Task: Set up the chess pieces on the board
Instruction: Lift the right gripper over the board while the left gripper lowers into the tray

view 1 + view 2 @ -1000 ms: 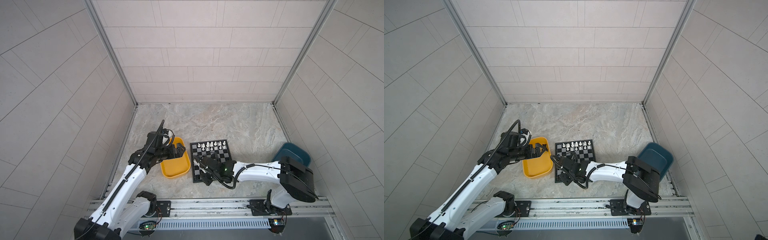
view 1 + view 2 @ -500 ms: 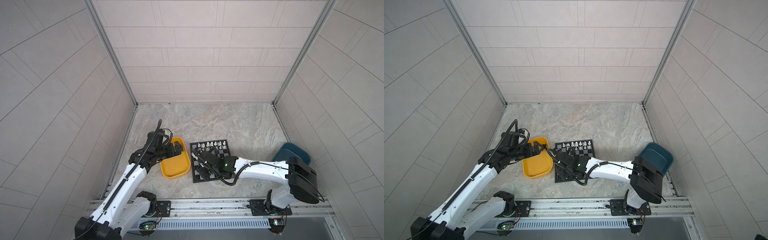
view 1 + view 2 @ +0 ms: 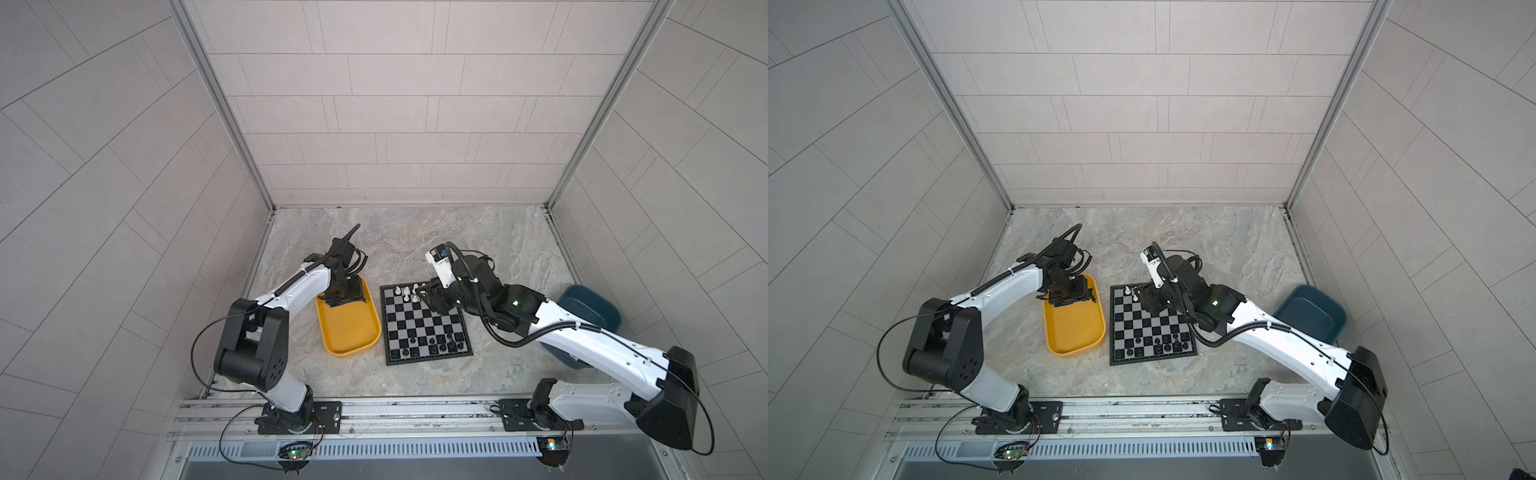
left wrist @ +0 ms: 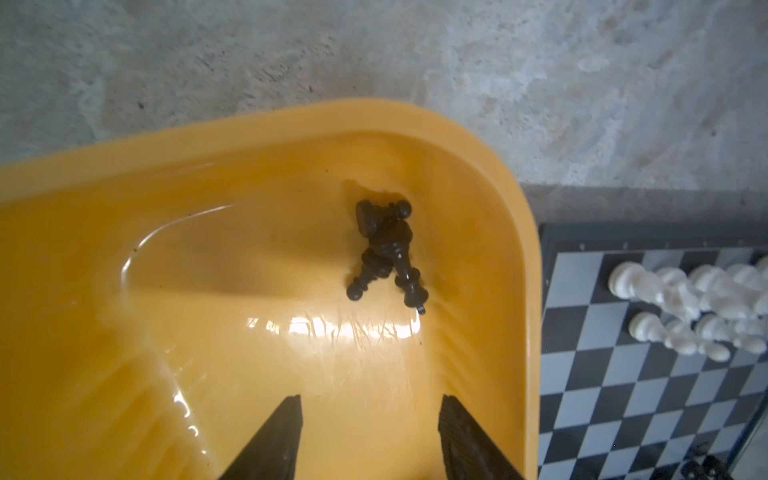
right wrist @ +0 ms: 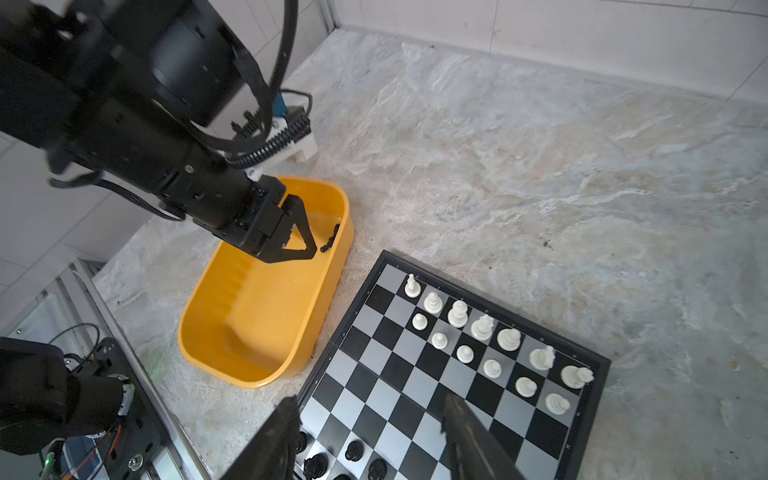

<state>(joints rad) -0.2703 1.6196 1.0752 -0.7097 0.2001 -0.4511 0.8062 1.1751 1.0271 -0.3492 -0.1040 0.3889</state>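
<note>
Small black-and-grey checkered chessboard: lower centre in both top views.
White plastic chessmen: board's upper rows.
Glossy black chessmen: board's lower rows.
Toppled black pieces: in yellow plastic tray, left of board.
Left gripper: jaws parted, empty, over tray.
Right gripper: jaws parted, empty, over board.

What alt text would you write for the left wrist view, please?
Black chess pieces lie heaped in a corner of the yellow tray, ahead of the open, empty left gripper. Beside the tray, white pieces stand on the board.
</note>
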